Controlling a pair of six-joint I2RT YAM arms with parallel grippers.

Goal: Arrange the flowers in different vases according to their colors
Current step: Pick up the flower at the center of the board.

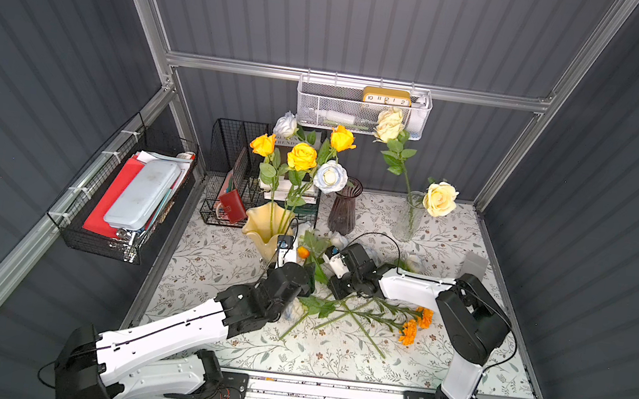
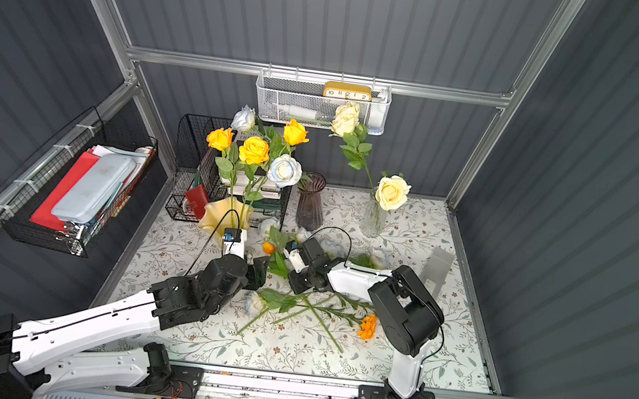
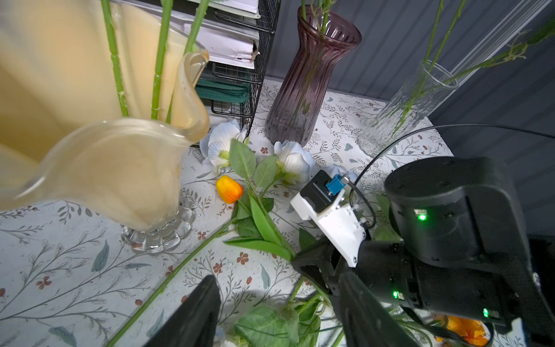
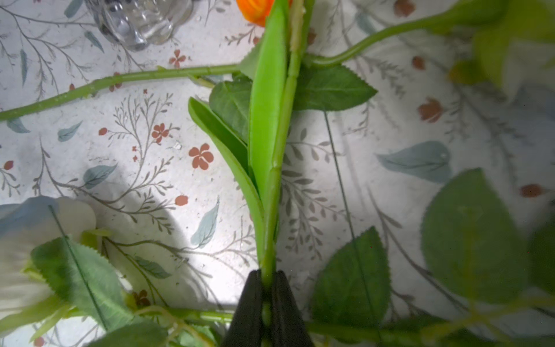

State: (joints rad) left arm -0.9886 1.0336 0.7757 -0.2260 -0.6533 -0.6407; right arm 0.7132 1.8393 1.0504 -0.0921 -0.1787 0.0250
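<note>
My right gripper (image 4: 266, 276) is shut on the green stem of a small orange bud flower (image 4: 258, 12) lying on the cloth, bud (image 1: 303, 252) near the creamy-yellow vase (image 1: 265, 229). My left gripper (image 3: 279, 306) hangs open over leaves beside it, holding nothing. That vase holds yellow-orange roses (image 1: 301, 156). The purple vase (image 1: 344, 208) has stems in it, with bluish-white roses (image 1: 330, 177) above. The clear vase (image 1: 407, 218) holds cream roses (image 1: 440, 199). Marigolds (image 1: 414, 324) and bluish-white roses (image 3: 295, 160) lie loose on the table.
A black wire rack (image 1: 236, 181) with books stands behind the yellow vase. A white mesh basket (image 1: 363, 108) hangs on the back wall, a wire basket (image 1: 120, 199) on the left wall. A frosted box (image 1: 474, 265) leans at the right edge.
</note>
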